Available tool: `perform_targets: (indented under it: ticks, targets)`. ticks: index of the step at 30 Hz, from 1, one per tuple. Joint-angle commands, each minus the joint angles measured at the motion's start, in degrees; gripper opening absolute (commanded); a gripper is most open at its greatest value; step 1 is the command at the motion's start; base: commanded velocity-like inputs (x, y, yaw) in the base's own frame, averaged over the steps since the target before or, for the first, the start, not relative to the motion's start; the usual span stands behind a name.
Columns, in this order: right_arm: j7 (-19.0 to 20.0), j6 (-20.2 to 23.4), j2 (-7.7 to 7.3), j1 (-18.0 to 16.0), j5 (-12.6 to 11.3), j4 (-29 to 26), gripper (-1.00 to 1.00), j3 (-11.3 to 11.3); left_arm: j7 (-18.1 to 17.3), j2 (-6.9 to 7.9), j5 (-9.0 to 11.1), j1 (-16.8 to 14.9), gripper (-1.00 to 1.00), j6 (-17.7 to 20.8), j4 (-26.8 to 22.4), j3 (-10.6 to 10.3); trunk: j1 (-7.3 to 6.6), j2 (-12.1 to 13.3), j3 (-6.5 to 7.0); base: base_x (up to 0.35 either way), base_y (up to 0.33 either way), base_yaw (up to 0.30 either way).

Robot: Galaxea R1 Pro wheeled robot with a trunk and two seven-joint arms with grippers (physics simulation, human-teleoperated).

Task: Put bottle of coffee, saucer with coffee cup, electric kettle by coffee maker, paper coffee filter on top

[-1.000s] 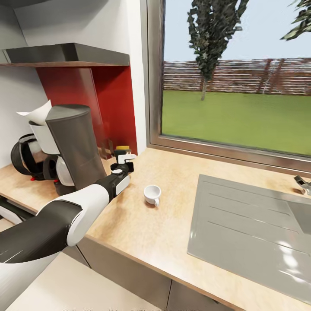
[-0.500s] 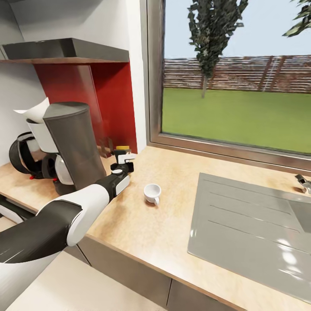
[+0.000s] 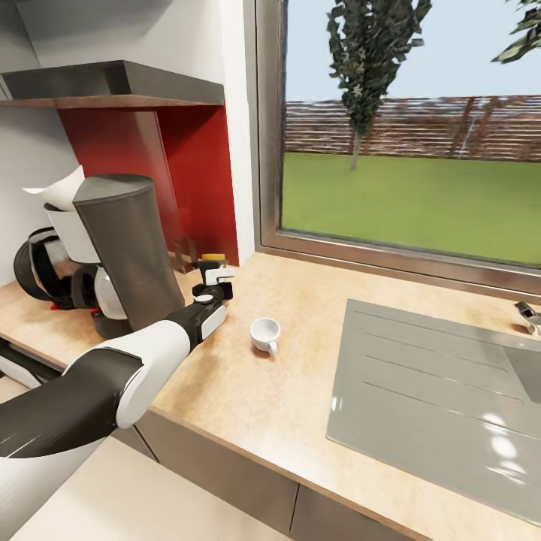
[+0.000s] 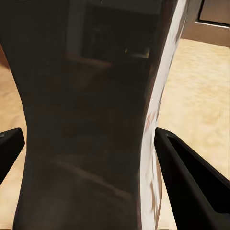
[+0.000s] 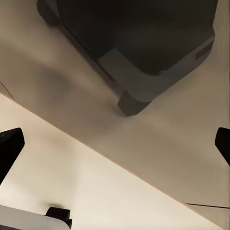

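Up close, left claw (image 4: 91, 158) around bottle of coffee (image 4: 91, 105)

The left arm (image 3: 113, 376) has glossy white and dark grey segments, ending in a black-and-white hand (image 3: 213, 282).

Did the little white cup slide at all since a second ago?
No. The coffee cup sits at the same spot on the kitchen countertop, equally far from the steel sink's edge; only the camera shifted slightly.

White coffee cup (image 3: 264, 334) upright on beige countertop (image 3: 293, 376).
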Motion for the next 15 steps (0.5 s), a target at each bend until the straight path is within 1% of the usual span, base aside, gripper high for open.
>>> perform_targets:
  ticks: [1,4,9,15]
  targets:
    - [0.34,-0.07,-0.05,0.02,-0.64,-0.07,1.0,0.24,0.19,-0.02,0.47,-0.05,-1.0,-0.21,0.06,-0.59,0.01,-0.05,-0.05,0.0,0.0,0.0]
    - [0.34,-0.07,-0.06,0.02,-0.63,-0.07,1.0,0.24,0.17,-0.02,0.47,-0.05,-1.0,-0.21,0.05,-0.59,0.01,-0.05,-0.05,0.0,0.0,0.0]
    - [0.34,-0.07,-0.04,0.02,-0.63,-0.07,1.0,0.22,0.15,-0.02,0.47,-0.08,-1.0,-0.21,0.04,-0.58,1.11,-2.06,-0.95,0.0,0.0,0.0]
    - [0.34,-0.07,-0.03,0.02,-0.63,-0.07,1.0,0.21,0.15,-0.02,0.47,-0.08,-1.0,-0.21,0.02,-0.59,1.11,-2.06,-0.95,0.0,0.0,0.0]
